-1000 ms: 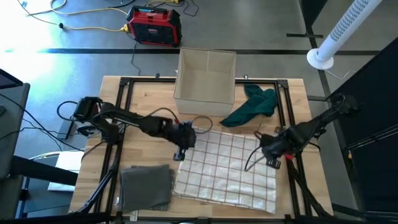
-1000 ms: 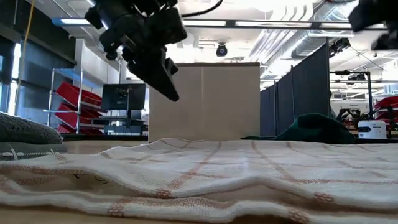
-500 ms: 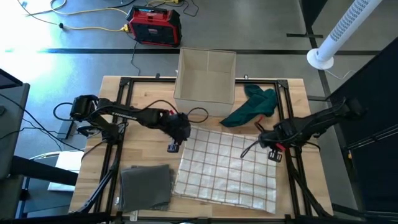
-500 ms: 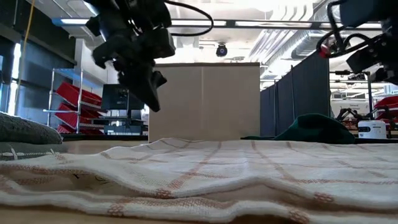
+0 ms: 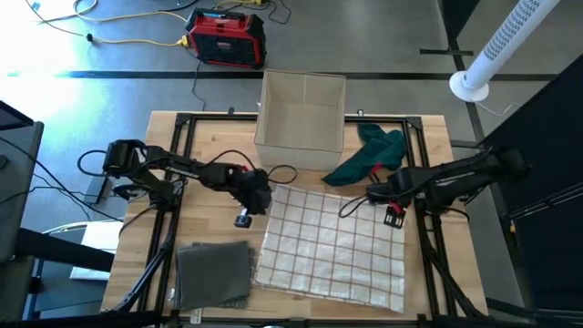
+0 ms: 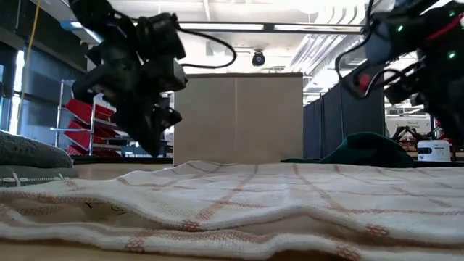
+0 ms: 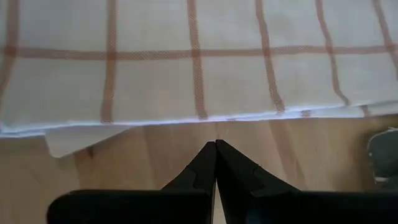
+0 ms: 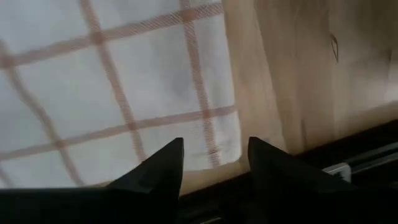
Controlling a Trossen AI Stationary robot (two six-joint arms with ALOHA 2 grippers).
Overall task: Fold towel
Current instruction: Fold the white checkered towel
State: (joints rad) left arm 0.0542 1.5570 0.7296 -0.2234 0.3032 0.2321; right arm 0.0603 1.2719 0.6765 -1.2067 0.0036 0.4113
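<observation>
Your right hand [image 5: 390, 217] hovers with fingers apart over the far right corner of the checked towel [image 5: 332, 246], which lies flat on the table [image 5: 428, 146]. Bring the fingers down around that corner's edge before closing. Your left hand [image 5: 242, 219], fingers pressed together, hangs just beside the towel's far left corner, pointing down.

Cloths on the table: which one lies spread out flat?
The white checked towel, spread open between both arms. The grey cloth sits folded by the near-left corner; the green one is crumpled beside the box.
</observation>
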